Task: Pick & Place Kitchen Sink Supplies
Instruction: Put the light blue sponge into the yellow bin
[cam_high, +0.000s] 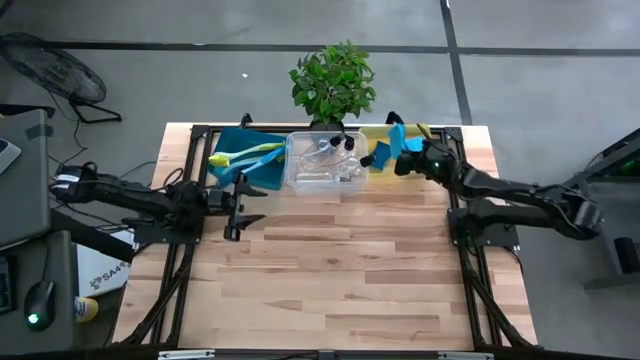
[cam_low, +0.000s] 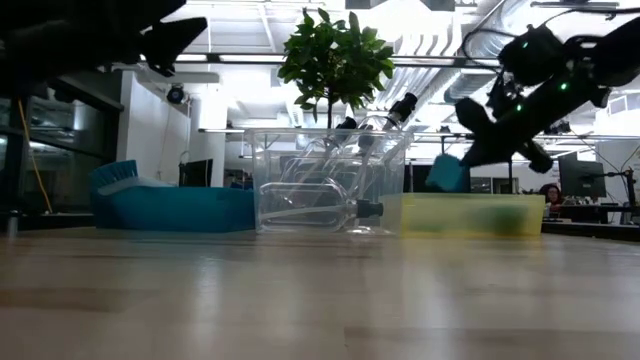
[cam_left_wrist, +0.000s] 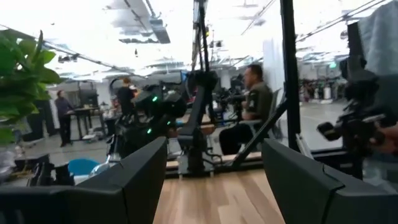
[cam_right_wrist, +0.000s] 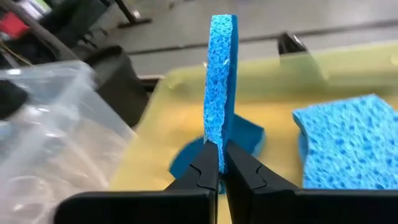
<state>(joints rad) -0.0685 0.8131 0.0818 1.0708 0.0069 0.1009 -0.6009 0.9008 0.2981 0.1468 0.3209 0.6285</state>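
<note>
Pinched between the dark fingers of the right gripper (cam_right_wrist: 221, 163) is a thin, wavy-edged blue sponge (cam_right_wrist: 221, 81), held upright on its edge just above the translucent yellow plastic bin (cam_right_wrist: 348, 74) at the back right of the row of bins. Inside that bin lie more blue sponges — a thick one (cam_right_wrist: 348, 143) flat on the bottom and a darker piece (cam_right_wrist: 245, 134) right behind the held sponge. From the level view across the table, the right gripper hangs over the near left corner of the yellow bin with the sponge at its tip, apart from the rim.

Next to the yellow bin stands a clear plastic bin (cam_high: 325, 160) holding clear bottles with black pump tops (cam_high: 340, 145); how many there are is hard to tell. Farther left, a teal bin (cam_high: 270, 178) holds a long-handled yellow-green dish brush (cam_high: 235, 155) — a blue-handled one seems to lie alongside it. A potted green plant (cam_high: 333, 82) stands just behind the clear bin.

Off to the left side of the wooden table (cam_high: 330, 290), the left gripper (cam_high: 238, 210) hovers with its fingers spread wide, holding nothing, in front of the teal bin. People are seen in the room beyond.
</note>
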